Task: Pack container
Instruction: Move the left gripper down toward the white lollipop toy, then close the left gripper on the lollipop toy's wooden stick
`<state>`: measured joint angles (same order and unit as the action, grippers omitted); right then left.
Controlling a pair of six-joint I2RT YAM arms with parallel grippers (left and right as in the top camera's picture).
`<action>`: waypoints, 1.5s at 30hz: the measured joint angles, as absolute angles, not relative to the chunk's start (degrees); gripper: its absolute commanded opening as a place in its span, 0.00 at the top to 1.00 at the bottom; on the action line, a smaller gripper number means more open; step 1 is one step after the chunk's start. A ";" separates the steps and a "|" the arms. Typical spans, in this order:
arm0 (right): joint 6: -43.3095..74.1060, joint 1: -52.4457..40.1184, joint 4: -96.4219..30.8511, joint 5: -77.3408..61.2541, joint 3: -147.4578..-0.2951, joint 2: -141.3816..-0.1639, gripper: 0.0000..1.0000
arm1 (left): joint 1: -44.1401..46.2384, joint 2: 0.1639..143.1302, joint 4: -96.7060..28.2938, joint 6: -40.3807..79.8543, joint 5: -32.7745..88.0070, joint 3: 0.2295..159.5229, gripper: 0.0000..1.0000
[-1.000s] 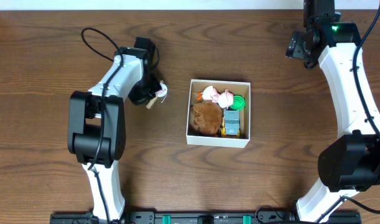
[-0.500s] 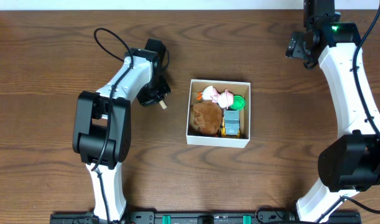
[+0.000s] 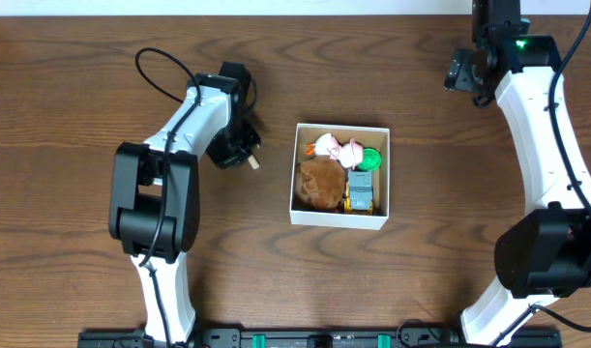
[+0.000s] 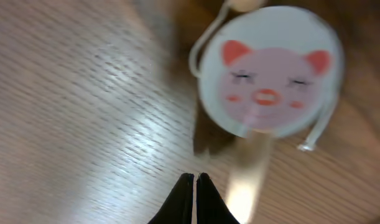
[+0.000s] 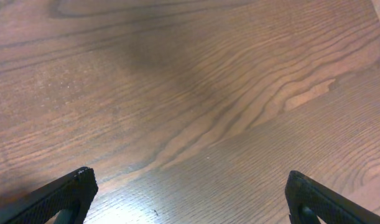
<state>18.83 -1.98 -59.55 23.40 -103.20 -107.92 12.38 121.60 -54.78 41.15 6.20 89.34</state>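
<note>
overhead, the container [image 3: 339, 219] is sitting mid-table [image 3: 82, 77] holding small toys [image 3: 321, 181]; the left gripper [image 4: 194, 182] is pinching shut near a pig-faced disc [image 4: 267, 78], while the right gripper [image 5: 190, 193] is gaping wide.

Dark brown wooden table [image 3: 63, 77]
Its grain runs in long wavy lines, with pale glare in places; a black rail [image 3: 305, 338] with green clips lies along the robot's edge.

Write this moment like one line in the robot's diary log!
left end effector: shut, empty | pig toy: on table, outside box | right end effector: open, empty | box: holds toys
</note>
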 measured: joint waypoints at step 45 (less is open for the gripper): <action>18.81 -1.96 -59.53 23.38 -103.20 -107.92 0.01 | 13.34 115.39 -43.11 42.22 5.65 82.83 0.51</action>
